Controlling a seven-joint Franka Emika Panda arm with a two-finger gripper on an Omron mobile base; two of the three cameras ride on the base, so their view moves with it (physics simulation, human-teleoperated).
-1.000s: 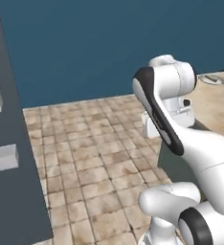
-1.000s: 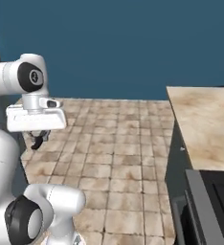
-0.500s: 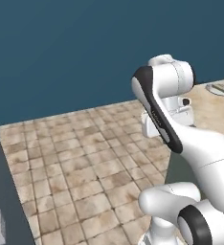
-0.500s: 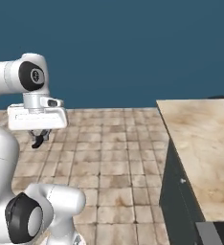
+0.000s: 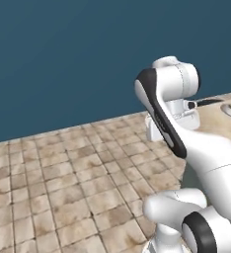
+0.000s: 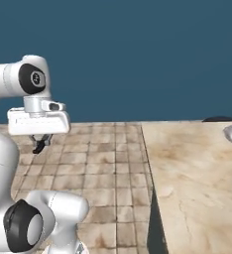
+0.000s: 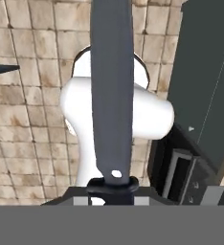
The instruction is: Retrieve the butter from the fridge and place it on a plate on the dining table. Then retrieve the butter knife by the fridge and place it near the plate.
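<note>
End effector (image 6: 38,144) clamped on the butter knife (image 7: 112,91); blade juts straight out from its fingertips, above the tiled floor (image 6: 108,163).

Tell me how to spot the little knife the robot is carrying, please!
Start at the robot's big white arm, then follow it down to the gripper hanging over the brown tiled floor. Pinched in it is the butter knife, seen close up in the hand view as a long, flat, dark grey blade with a small hole near its held end. Most of what's around it is white or tan; it's the longest dark sliver.
</note>
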